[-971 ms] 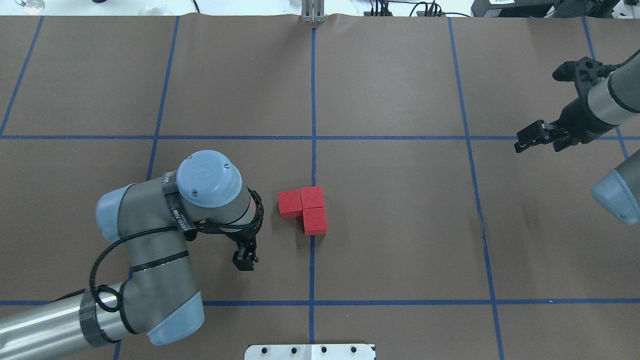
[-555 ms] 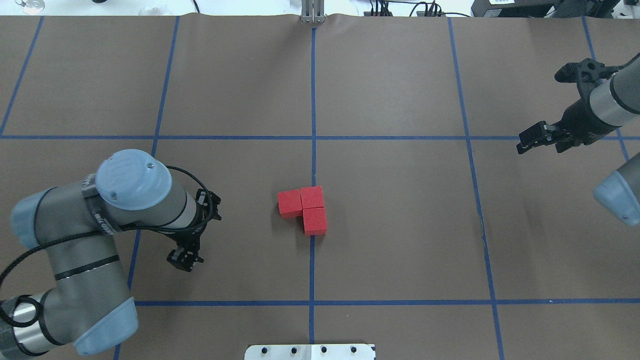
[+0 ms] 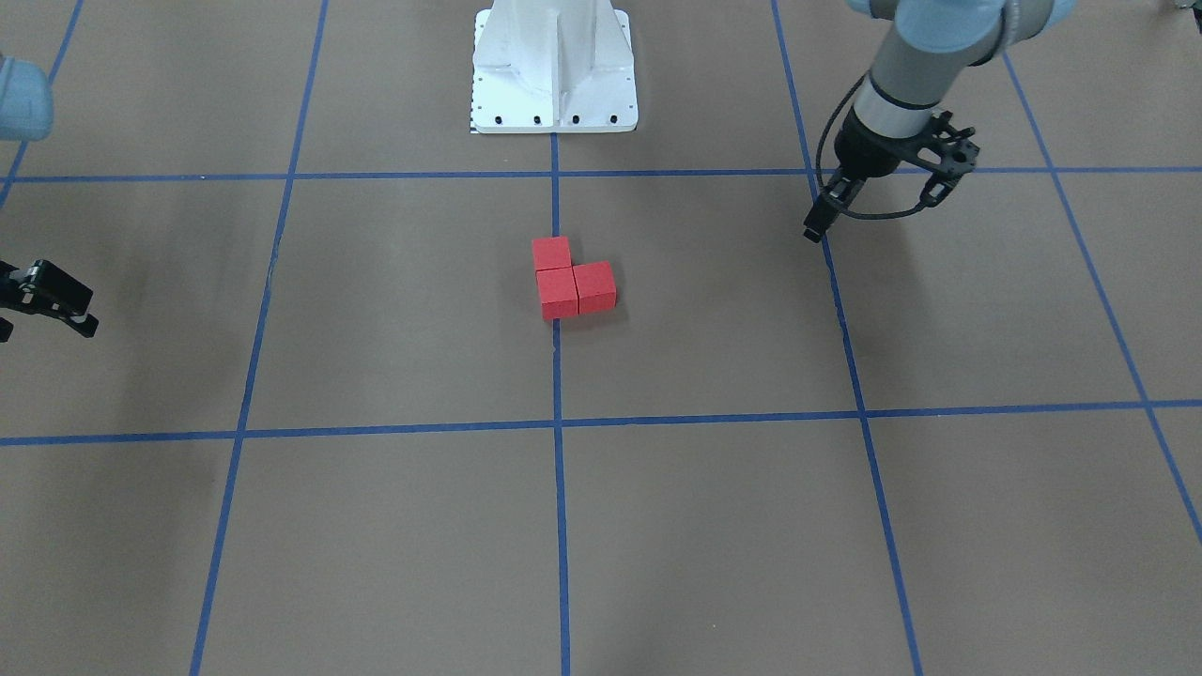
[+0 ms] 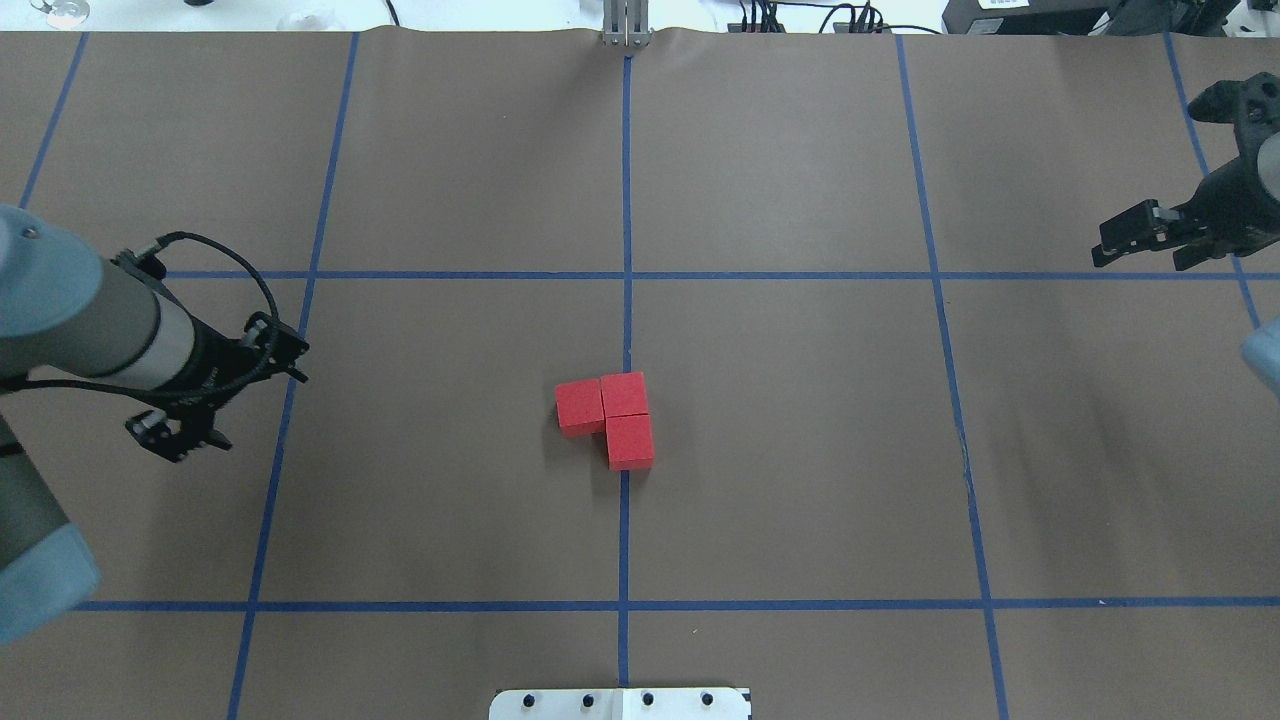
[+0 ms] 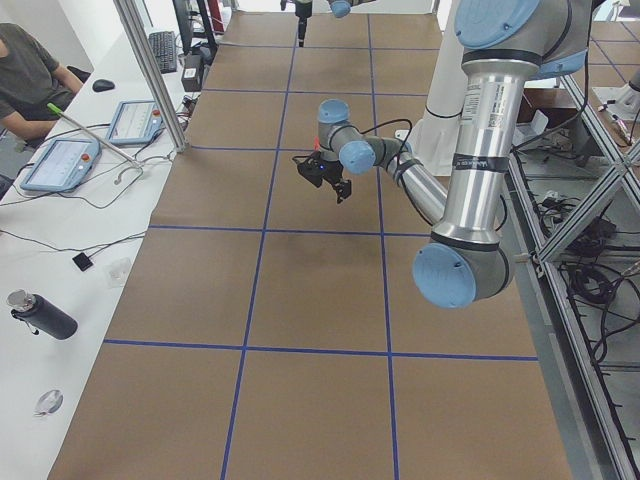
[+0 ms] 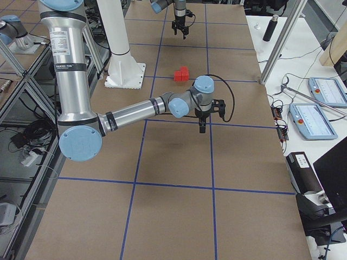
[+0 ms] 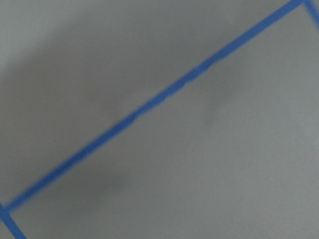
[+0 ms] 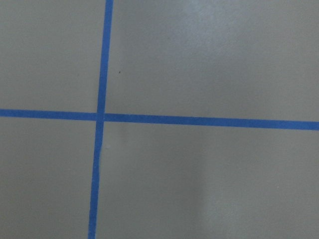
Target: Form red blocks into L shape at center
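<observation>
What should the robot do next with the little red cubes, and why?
Probably nothing more than parking its arms. The three small matte red cubes already touch in an L on the central blue tape line, and the left gripper and right gripper are both far from them, holding none.

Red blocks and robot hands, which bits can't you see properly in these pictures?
- Left wrist view: blurred; only brown table and a blue tape line show.
- Exterior left view: the left gripper covers nearly all of the red blocks.
- Front-facing view: the right gripper is cut off by the picture's edge.
- Left gripper's jaws: small in the exterior left and right views, but the front-facing view shows them open.
</observation>
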Tool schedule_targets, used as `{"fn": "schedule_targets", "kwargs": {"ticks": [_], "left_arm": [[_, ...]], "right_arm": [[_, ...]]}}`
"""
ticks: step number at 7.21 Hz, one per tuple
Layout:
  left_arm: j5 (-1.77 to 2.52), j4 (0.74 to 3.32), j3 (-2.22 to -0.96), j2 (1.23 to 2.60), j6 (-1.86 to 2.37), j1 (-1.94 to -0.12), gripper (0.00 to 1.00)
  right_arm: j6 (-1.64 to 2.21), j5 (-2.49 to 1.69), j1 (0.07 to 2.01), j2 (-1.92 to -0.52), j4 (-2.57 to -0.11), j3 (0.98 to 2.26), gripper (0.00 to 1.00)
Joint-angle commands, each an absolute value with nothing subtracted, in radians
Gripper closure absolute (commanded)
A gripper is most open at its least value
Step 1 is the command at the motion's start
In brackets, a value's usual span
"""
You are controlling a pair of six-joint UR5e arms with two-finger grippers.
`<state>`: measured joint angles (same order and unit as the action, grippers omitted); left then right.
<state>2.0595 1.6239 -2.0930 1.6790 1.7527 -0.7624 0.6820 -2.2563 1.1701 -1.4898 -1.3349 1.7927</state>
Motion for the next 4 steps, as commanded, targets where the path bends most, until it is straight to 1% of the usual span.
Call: {"fn": "schedule_targets", "kwargs": {"ticks": [1, 2, 4], "left_arm": [[2.218, 1.624, -2.053, 1.594, 1.257, -1.019, 0.0], [2.247, 1.624, -1.983, 1.592, 1.059, -1.119, 0.0], [2.334, 1.623, -1.816, 1.594, 0.556, -1.33, 0.0]], "right_arm": [[0.663, -2.264, 1.236, -1.518, -1.341, 1.789, 0.0], [0.573, -2.264, 1.277, -1.532, -1.344, 1.766, 0.0], [0.366, -2.273, 1.372, -1.548, -1.344, 1.663, 0.0]]}}
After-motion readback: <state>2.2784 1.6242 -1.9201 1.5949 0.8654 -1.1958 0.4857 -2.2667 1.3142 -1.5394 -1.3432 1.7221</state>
